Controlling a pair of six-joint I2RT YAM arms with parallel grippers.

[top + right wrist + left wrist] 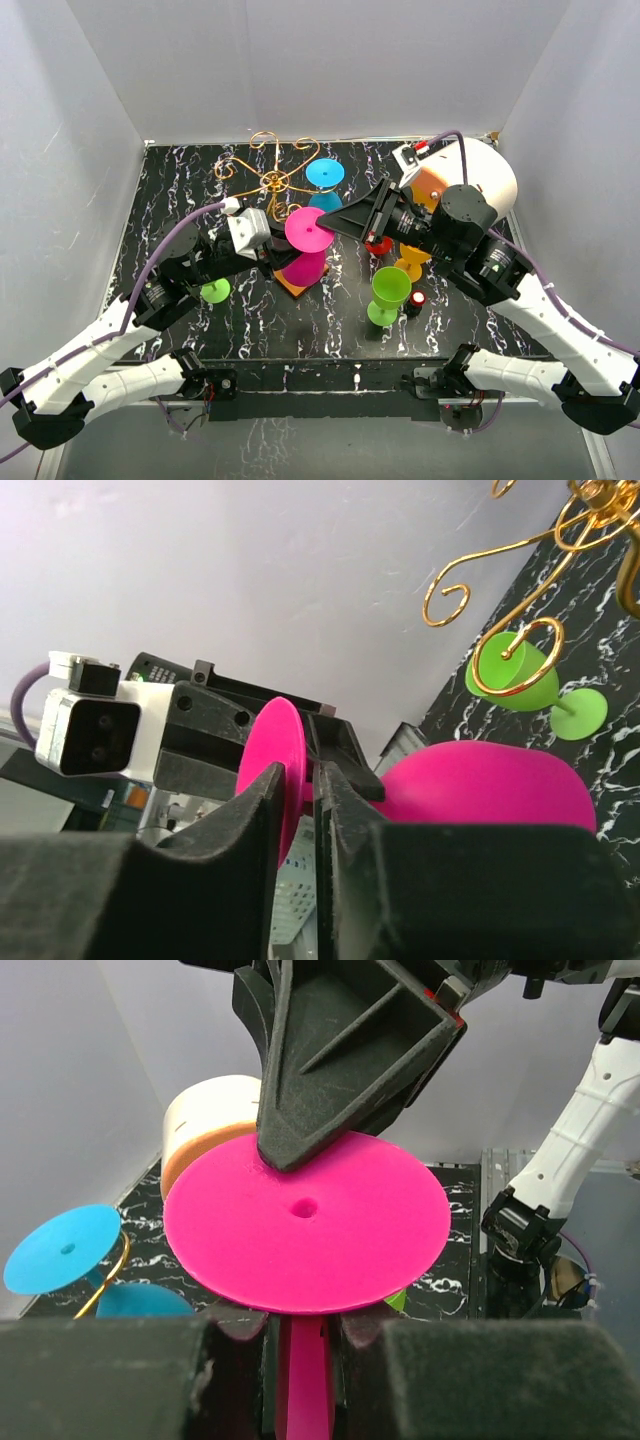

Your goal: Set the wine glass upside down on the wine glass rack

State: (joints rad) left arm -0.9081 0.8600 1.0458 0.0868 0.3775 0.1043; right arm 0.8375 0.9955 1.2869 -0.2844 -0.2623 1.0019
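A pink wine glass (308,229) is held above the table, its round foot uppermost and its bowl (480,785) below. My left gripper (300,1325) is shut on the stem just under the foot (305,1220). My right gripper (300,780) comes in from the right and is shut on the rim of that foot, one finger on each face. The gold wine glass rack (275,182) stands just behind, its orange-brown base (292,285) partly hidden under the bowl. A scroll arm (445,590) curls close above the pink glass.
A blue glass (323,172) is on the rack at the back. A green glass (510,665) stands by the rack under my left arm. Another green glass (390,290), a yellow one (412,262) and a red one (378,245) stand right of centre. A white-and-orange drum (470,175) sits back right.
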